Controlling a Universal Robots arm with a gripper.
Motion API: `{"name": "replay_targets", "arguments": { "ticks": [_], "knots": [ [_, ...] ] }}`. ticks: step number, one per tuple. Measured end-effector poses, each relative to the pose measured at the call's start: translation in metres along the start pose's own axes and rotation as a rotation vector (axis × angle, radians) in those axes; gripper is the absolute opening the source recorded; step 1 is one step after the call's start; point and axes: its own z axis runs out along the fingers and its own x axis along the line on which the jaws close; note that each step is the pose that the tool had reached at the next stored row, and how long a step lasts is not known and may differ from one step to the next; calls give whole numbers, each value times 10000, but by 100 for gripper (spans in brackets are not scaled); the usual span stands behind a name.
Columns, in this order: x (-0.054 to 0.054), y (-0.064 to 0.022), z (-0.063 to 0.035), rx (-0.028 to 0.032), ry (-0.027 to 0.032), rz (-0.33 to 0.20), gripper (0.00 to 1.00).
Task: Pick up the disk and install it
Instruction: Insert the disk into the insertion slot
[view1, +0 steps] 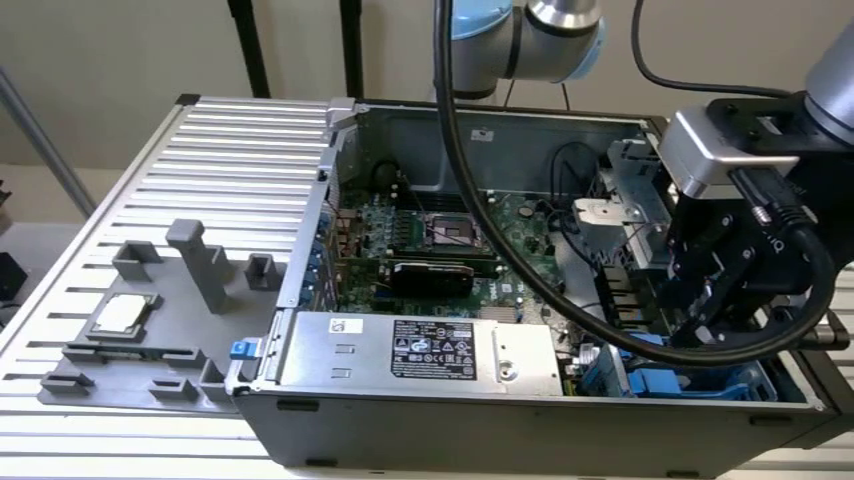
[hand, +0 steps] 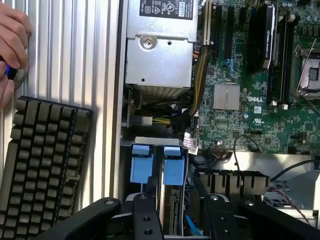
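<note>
The ribbed metal tabletop (view1: 200, 140) carries an open computer case (view1: 400, 425), and the arm (view1: 554, 30) reaches down into the case's drive-bay corner. Beyond the fingers (hand: 146, 215), past the bay, sits the grey power supply (hand: 160, 50) with its black label. The green motherboard (hand: 260, 75) spreads out ahead of them and to one side, well apart. Outside the case wall, on the other side of the fingers, a dark keyboard (hand: 42, 165) lies on the tabletop.

The black fingers are open at the disk (hand: 172, 167). It stands on edge between them in the bay, its grey body running back between the finger pads and its blue carrier tab pointing away towards the power supply. A second blue carrier (hand: 141, 162) stands just beside it, in line with one finger.

A person's hand (hand: 12, 45) rests on the tabletop past the keyboard, far from the fingers. In the exterior view a small silver chip (view1: 118, 315) lies in a grey fixture (view1: 147, 330), well apart from the case.
</note>
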Motion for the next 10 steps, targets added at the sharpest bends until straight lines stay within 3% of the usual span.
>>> {"name": "replay_targets", "arguments": {
  "ticks": [10],
  "knots": [
    [1, -26, 0, 1, -12, 0, 100]
  ]
}}
